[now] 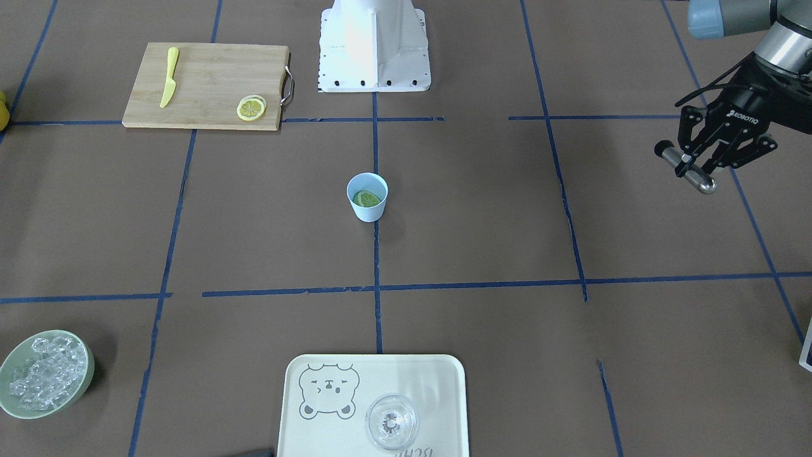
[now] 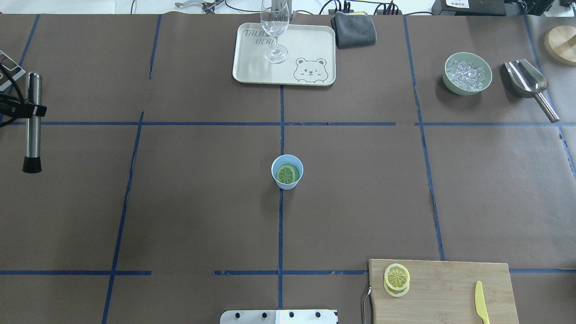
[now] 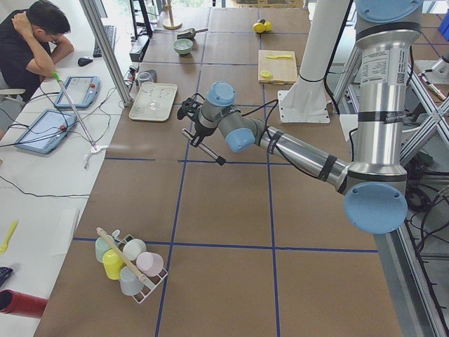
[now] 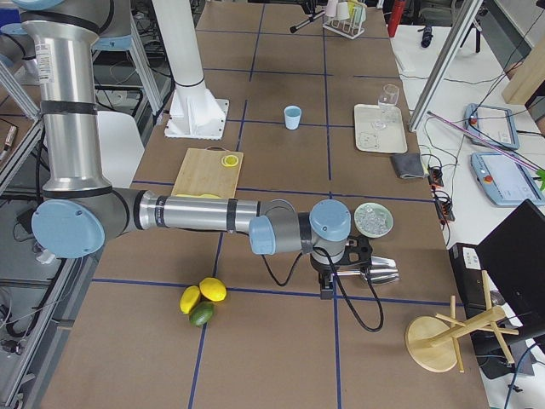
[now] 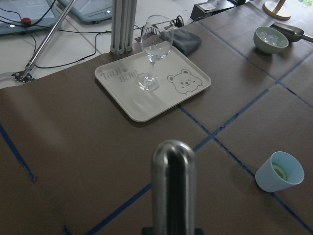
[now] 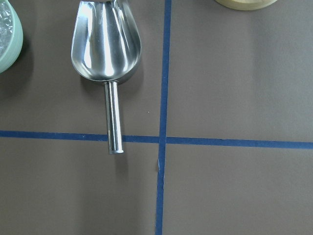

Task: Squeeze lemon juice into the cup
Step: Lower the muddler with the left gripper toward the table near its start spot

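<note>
The light-blue cup (image 1: 368, 212) stands upright at the table's middle, also in the overhead view (image 2: 288, 184) and the left wrist view (image 5: 268, 180). One lime slice (image 2: 287, 173) lies inside it. Two lemon slices (image 2: 397, 279) are stacked on the cutting board. My left gripper (image 1: 691, 166) is far to the robot's left of the cup, above the table, shut on a steel muddler rod (image 2: 32, 121). My right gripper (image 4: 334, 274) shows only in the exterior right view, above a steel scoop (image 6: 105, 44); it is open.
A wooden cutting board (image 2: 450, 292) with a yellow knife (image 2: 481, 302) lies near the robot's base. A bear tray (image 2: 310, 45) holds a clear glass (image 2: 275, 27). A green bowl (image 2: 465, 91) holds ice. A grey cloth (image 2: 354, 31) lies by the tray.
</note>
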Controlling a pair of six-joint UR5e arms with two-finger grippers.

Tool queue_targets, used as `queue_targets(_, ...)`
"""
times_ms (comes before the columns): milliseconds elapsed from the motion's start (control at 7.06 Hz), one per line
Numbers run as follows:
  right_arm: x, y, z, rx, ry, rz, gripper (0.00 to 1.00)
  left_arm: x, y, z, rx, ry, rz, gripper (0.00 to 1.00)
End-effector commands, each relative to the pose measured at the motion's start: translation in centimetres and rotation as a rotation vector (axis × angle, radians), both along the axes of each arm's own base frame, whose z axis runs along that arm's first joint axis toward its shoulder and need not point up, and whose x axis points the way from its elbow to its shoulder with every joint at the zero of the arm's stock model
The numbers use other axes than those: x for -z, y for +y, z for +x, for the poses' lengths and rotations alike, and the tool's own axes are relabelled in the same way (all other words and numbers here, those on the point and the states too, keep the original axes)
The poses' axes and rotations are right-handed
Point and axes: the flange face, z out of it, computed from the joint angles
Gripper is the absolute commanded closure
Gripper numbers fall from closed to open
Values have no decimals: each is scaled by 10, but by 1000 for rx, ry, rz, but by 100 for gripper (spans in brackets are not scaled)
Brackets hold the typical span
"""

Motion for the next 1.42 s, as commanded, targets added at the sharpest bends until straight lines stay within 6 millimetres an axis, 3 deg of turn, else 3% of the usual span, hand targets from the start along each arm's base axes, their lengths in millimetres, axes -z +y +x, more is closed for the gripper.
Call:
queue_targets(0,-1,2,1,-1,2,2,0,-29,0,13,-21,-123,-230,100)
queue_targets(142,-2,4,1,0,1,1,0,-25,-3,23,-37,-143,-261,100)
queue_targets(283,-5,8,0,2,2,-4,0,-34,6,52,-91,-172,-306,100)
queue_targets(567,-6,8,0,3,3,-5,0,-12,-33,89,-43,-227,-489,100)
queue_targets(709,-4,8,0,4,3,1,0,-15,-32,109,-55,-242,-520,100)
queue_targets(1134,7,3,0,3,5,23,0,-39,-27,130,-47,-270,-597,100)
queue_targets(1275,13,3,0,3,5,35,0,-47,-10,164,-78,-294,-629,100)
